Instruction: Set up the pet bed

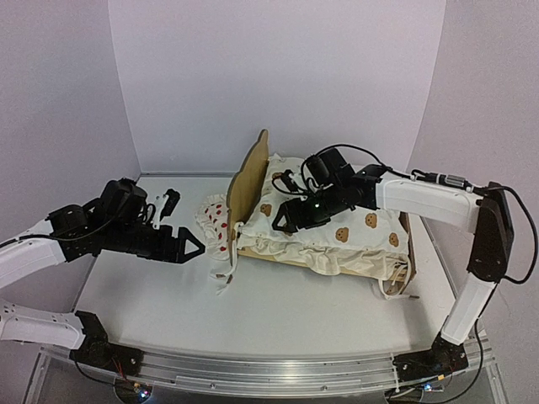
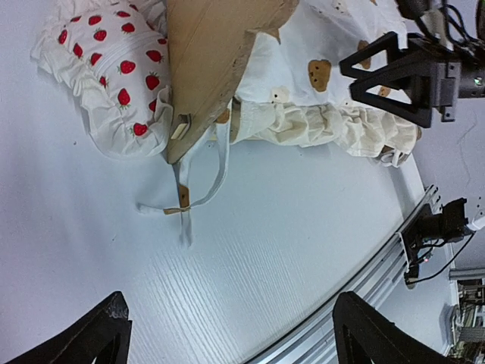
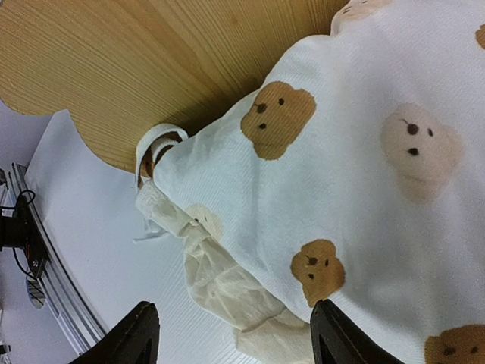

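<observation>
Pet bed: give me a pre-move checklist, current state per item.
1. Left gripper open, empty: ok.
2. Right gripper open over the cushion, empty: ok.
3. Pet bed headboard upright: ok.
4. Cushion flat inside the frame: not ok, near edge bunched and spilling over the side.
5. Pillow in the bed: not ok, on the table outside the headboard.
6. Tie fastened: not ok, hangs loose onto the table.
</observation>
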